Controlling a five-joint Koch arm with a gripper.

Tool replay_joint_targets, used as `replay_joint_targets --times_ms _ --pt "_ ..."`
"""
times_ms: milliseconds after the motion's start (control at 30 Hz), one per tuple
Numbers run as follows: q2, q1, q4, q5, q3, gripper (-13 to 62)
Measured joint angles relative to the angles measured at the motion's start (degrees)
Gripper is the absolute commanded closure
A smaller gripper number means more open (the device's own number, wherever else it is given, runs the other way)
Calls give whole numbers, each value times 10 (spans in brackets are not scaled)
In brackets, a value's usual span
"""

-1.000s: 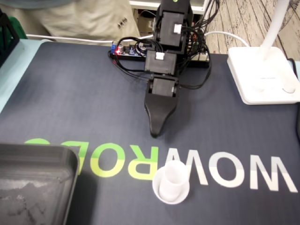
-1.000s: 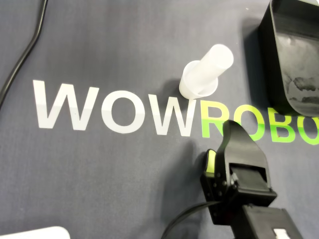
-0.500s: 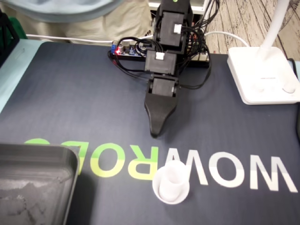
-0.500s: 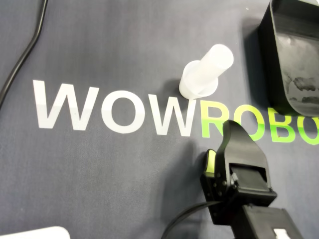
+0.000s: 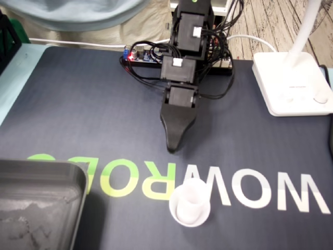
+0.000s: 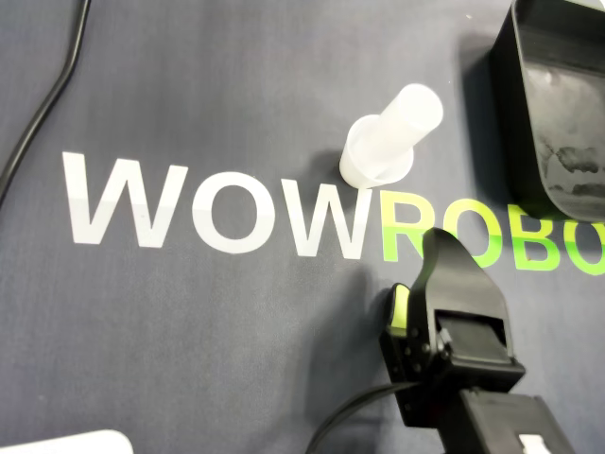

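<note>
The gripper [image 5: 170, 147] hangs low over the dark mat [image 5: 78, 104] with its black pointed tip toward the printed letters. Only one jaw shows in both views, the other lies behind it, so I cannot tell if it is spread or closed; it holds nothing that can be seen. The white cup [image 5: 190, 206] stands upright on the mat, at the place where the white W meets the green R, and a narrower white tube rises from its middle. In the overhead view the cup [image 6: 376, 163] is above the gripper tip [image 6: 437, 241], near but clearly apart. A black tray [image 6: 558, 95] lies to the right of the cup there, not touching it
</note>
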Motion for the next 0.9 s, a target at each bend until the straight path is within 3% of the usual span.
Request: replay_joint_targets --times_ms 900 --pt "38 4 0 -34 -21 167"
